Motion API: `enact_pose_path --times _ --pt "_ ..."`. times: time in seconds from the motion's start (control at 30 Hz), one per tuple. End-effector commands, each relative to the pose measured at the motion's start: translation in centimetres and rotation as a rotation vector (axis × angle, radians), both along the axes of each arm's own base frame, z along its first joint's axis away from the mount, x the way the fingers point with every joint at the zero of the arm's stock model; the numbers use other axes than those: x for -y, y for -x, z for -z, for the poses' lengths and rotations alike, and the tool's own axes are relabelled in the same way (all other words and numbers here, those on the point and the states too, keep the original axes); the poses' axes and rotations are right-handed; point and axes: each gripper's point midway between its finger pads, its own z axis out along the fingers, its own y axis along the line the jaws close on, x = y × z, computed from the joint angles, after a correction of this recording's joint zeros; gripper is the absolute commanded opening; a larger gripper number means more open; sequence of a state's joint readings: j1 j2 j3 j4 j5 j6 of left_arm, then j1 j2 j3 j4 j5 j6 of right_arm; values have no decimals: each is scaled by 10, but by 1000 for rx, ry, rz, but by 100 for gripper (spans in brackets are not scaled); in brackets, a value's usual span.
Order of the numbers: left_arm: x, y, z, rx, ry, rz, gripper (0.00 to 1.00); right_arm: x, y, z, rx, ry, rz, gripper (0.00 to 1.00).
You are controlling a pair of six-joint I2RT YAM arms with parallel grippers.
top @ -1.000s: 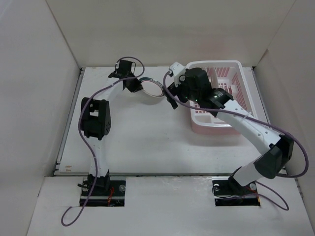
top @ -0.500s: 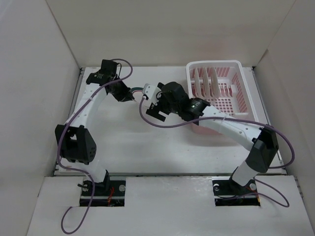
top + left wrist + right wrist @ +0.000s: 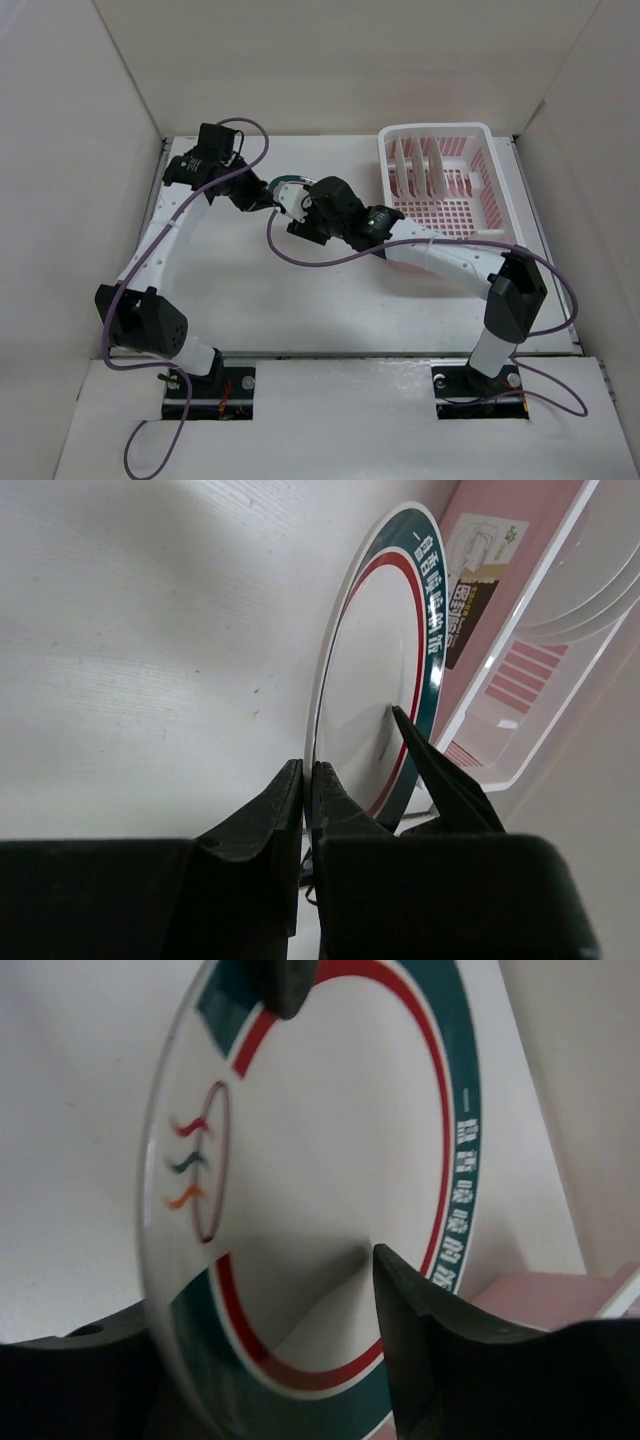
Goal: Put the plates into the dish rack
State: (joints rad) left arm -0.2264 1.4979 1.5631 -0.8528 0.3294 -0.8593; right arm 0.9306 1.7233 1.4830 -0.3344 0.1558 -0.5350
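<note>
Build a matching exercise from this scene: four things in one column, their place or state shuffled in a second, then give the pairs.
1 green-banded plate
2 dish rack
3 left gripper
4 right gripper

A shut on the plate's rim
B far right, upright plates inside
C on edge between both grippers
D fingers astride the plate

Pairs: 1-C, 2-B, 3-A, 4-D

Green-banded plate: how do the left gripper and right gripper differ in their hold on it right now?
The left gripper is pinched shut on the green-banded plate at its rim; the right gripper straddles it with jaws wider apart, grip not clearly made. The left gripper reaches in from the left, the right gripper from the dish rack side. Shared: both work the same plate, which stands on edge.
</note>
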Motion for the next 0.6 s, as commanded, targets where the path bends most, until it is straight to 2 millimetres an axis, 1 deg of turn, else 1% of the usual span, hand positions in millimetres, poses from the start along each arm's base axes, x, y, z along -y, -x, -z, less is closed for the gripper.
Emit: enact_pose_path --times 0.0,0.03,0.07,0.1,0.13,0.17,0.2,0.23,0.27,0.3,0.33,0.37,0.4,0.43,0.47,0.5,0.53,0.57 --pt "5 13 -22 46 50 12 0 -12 -17 -41 95 -100 42 58" --pt "4 12 -21 48 43 6 0 -12 -17 -41 95 -100 42 52" --pt "2 11 -20 50 35 0 0 -14 -16 -41 91 -103 34 34" --pt "2 11 -20 50 35 -1 0 -15 -17 -37 86 -96 34 22" --pt "3 9 -25 67 39 0 0 -16 -18 -41 92 -104 34 16" --pt "0 8 -26 66 48 -6 0 -16 -18 -41 87 -110 39 1" --pt "-1 3 -29 85 59 -9 0 -19 -14 -41 86 -111 30 0" --pt "-4 -2 -28 86 66 -17 0 -19 -14 -41 86 -111 29 0" --pt "-5 -5 -31 99 76 -19 0 -20 -15 -45 92 -118 29 0" --pt "2 -11 -41 145 113 7 0 -19 -13 -51 92 -133 34 0" --pt "0 -15 -53 193 135 8 6 -21 -10 -51 95 -131 31 0" --pt "-1 -20 -59 230 154 12 22 -20 -9 -55 93 -146 37 0" --pt "2 -24 -67 271 172 27 40 -19 -8 -61 95 -163 41 0" --pt "5 -30 -82 340 192 42 58 -15 -9 -66 107 -165 59 0" --pt "6 -34 -97 392 199 45 85 -11 -9 -66 110 -174 82 0" --pt "1 -36 -107 433 194 29 99 -8 -10 -86 136 -235 105 0" --pt "-3 -45 -115 491 171 13 99 -4 -10 -90 146 -252 125 0" --pt "-7 -46 -122 529 155 3 99 2 -13 -100 168 -275 166 0"
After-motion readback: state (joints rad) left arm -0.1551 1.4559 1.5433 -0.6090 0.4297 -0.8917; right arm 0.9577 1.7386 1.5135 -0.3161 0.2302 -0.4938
